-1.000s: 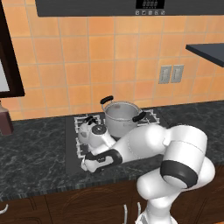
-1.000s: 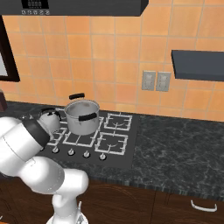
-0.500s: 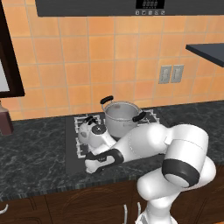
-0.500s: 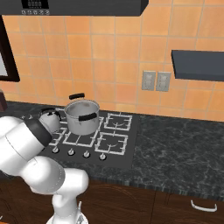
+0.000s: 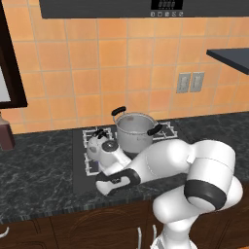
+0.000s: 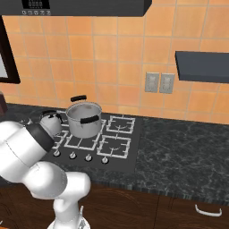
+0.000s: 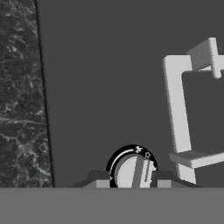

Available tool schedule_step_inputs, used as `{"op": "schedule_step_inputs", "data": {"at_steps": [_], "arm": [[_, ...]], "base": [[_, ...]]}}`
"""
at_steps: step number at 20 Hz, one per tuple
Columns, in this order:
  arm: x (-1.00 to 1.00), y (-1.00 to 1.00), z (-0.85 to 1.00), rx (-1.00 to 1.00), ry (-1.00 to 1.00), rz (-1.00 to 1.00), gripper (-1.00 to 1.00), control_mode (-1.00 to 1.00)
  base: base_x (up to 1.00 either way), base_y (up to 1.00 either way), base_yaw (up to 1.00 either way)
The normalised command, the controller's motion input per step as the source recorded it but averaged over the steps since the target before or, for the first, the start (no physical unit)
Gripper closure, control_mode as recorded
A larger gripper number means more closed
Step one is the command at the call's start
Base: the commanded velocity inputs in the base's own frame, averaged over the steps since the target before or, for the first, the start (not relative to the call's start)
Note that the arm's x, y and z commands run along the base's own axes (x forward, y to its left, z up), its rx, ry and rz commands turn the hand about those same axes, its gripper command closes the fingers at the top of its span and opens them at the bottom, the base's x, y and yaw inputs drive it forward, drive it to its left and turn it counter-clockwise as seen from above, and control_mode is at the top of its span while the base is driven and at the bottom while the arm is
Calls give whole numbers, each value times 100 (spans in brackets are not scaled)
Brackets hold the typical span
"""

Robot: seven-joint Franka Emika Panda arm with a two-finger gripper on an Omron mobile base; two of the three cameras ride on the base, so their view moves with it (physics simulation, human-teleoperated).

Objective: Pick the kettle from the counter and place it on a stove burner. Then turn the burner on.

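Tool [image 7: 130, 183] down at a stove knob [image 7: 132, 171], tips [image 7: 102, 183] flanking it, slightly spread; contact impossible to tell. Kettle [image 5: 101, 146] already on the front-left burner [image 5: 93, 163] beside the pot [image 5: 134, 130], off the desk [image 5: 34, 165]. Left: confirming the burner on.

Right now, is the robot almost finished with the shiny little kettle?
Nearly. Done: the small shiny silver kettle sits on a pale-grey wire stove burner beside the steel pot. In hand: the gripper straddles a small silver knob. Left: whether the burner is on cannot be told.
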Motion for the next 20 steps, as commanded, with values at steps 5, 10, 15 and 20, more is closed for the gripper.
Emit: {"op": "schedule_step_inputs", "data": {"at_steps": [5,10,15,20], "arm": [[-16,0,0,-7,-4,34,100,-100],[-3,1,0,-1,0,6,100,-100],[0,0,0,0,0,0,100,-100],[0,0,0,0,0,0,100,-100]], "base": [[0,0,0],[0,0,0],[0,0,0],[0,0,0]]}}
